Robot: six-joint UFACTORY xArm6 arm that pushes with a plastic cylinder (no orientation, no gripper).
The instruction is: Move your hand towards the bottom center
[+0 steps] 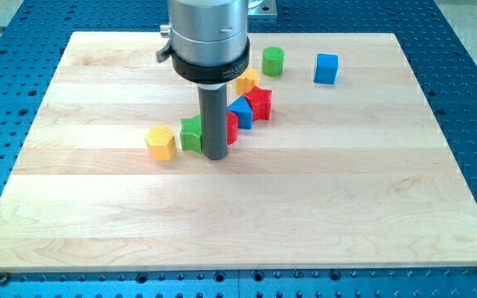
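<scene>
On the wooden bench [98,207], going from the view's left, a yellow block [161,142] sat apart, then a green block [191,132] just beside my tip [215,156], which rested at the cluster's lower edge. This bare rod end effector had nothing to spread or pinch. Behind it lay a red block [231,127], a blue block [241,110], a red star-like block [259,103] and another yellow block [247,81]. Farther right stood a green cylinder [273,60] and a blue cube [326,68].

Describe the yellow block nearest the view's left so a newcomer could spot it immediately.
Start at the wooden board, then find the cluster of blocks by the dark rod, my tip. The yellow block is the cluster's leftmost piece, just left of the green block, with bare wood on its left.
</scene>
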